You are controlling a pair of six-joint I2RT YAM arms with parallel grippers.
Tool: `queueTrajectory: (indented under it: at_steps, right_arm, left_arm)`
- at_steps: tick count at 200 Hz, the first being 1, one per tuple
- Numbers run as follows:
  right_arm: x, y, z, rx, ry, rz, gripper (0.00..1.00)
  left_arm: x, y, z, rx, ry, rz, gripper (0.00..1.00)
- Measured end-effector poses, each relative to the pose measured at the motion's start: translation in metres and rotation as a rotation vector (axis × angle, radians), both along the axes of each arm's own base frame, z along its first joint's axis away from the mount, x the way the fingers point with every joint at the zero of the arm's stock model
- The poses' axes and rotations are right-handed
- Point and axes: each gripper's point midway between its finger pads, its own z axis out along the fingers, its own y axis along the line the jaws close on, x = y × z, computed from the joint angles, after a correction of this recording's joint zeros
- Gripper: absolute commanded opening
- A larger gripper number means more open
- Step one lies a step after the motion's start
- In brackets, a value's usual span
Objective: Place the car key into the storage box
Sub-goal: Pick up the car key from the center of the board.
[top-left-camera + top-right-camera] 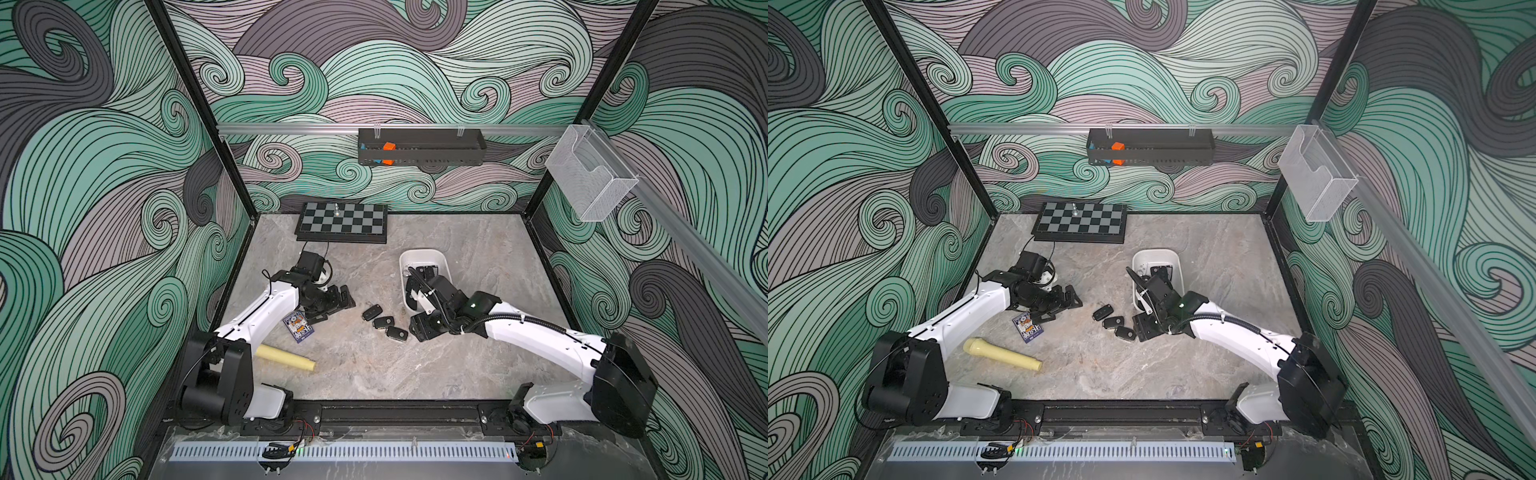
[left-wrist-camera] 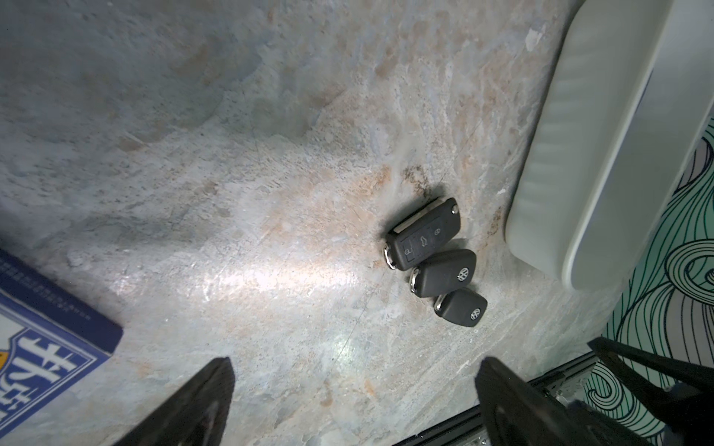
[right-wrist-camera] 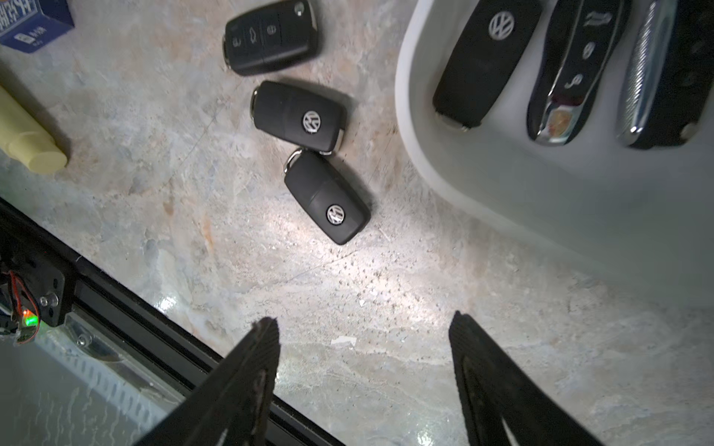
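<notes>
Right gripper (image 3: 363, 320): jaws apart, nothing between them, bottom centre of its wrist frame, over bare marble tabletop (image 3: 386, 367). Left gripper (image 2: 355, 363): spread wide, equally empty, short of the keys.

Probably next: fetching another car key. Three on the table in a close row, upper middle of the right wrist frame. Best to take the nearest VW fob (image 3: 326, 197): straddle its narrow width, descend straight, and close only with both pads clear of the middle VW fob (image 3: 299, 116), touching or nearly touching its ring end. Lift above the rim before crossing.

White storage box (image 3: 402, 96), upper right, just beside the row: three fobs side by side within, namely a VW-badged one (image 3: 487, 58), a crested chrome-trimmed one (image 3: 572, 69) and a ribbed-chrome one (image 3: 649, 69). Black perforated tray (image 1: 436, 157), upper centre in both top views: orange block (image 1: 389, 147), something blue (image 1: 363, 146). Clear mesh basket (image 1: 590, 187), upper right: nothing visible inside.
</notes>
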Motion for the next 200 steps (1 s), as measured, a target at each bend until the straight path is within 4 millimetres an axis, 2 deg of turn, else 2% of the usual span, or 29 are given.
queueTrajectory:
  at_steps: [45,103,200]
  right_arm:
    - [-0.017,-0.001,-0.027,-0.05,0.033,0.069,0.76]
    - [-0.027,0.017,-0.052,-0.13,0.034,0.218,0.76]
    - [-0.003,0.046,-0.077,-0.227,0.02,0.296,0.75]
  left_arm:
    - [-0.014,0.003,-0.005,0.004,0.013,0.003,0.98]
    - [-0.023,0.008,-0.004,0.016,0.003,0.007,0.98]
    - [-0.027,0.015,-0.002,0.056,-0.01,0.001,0.99]
